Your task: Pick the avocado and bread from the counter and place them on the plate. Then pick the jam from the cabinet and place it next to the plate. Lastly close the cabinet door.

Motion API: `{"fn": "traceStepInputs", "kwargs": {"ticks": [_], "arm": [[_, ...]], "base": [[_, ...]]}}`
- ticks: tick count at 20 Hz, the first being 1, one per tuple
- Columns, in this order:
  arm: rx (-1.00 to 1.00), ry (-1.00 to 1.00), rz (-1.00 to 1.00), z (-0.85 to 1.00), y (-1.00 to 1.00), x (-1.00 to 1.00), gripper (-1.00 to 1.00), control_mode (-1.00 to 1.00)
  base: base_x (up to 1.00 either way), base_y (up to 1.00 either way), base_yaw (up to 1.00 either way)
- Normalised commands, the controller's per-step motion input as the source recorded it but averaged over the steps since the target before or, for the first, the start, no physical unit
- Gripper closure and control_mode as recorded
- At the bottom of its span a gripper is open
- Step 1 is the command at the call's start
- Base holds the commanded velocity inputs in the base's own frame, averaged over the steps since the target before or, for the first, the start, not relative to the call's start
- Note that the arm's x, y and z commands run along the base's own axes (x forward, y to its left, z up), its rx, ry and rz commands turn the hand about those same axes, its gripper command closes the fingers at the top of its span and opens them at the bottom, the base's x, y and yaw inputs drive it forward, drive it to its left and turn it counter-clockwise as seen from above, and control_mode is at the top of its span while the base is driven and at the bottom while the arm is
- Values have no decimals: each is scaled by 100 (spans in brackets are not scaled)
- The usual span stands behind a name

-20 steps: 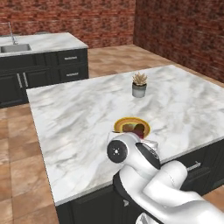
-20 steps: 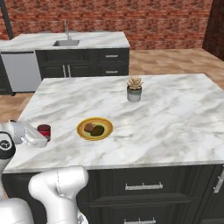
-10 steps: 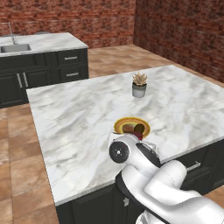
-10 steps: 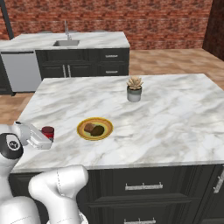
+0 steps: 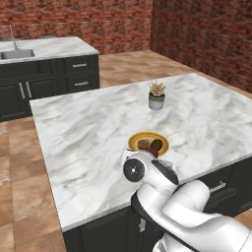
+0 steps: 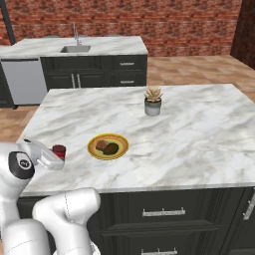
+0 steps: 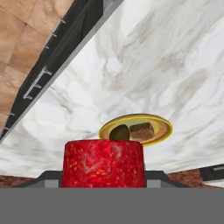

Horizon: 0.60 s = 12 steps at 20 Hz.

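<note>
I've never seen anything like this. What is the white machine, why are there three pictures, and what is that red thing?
The white machine is a robot arm on a driving base. Two cameras sit behind it, left and right; the third rides on its hand. Its gripper holds a red jam jar over the marble counter. Nearby is a yellow-rimmed plate carrying the dark avocado and the brown bread. Further back stands a small potted plant.

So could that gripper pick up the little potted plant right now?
Probably not: the gripper is closed on the jam jar, and the plant stands well beyond the plate.
</note>
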Motion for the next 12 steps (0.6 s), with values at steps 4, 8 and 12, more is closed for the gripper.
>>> {"fn": "traceStepInputs", "kwargs": {"ticks": [4,8,12], "arm": [[0,0,0,-25,8,12,100,-100],[0,0,0,-26,9,15,100,-100],[0,0,0,-19,1,10,100,-100]], "base": [[0,0,0],[0,0,0],[0,0,0]]}}
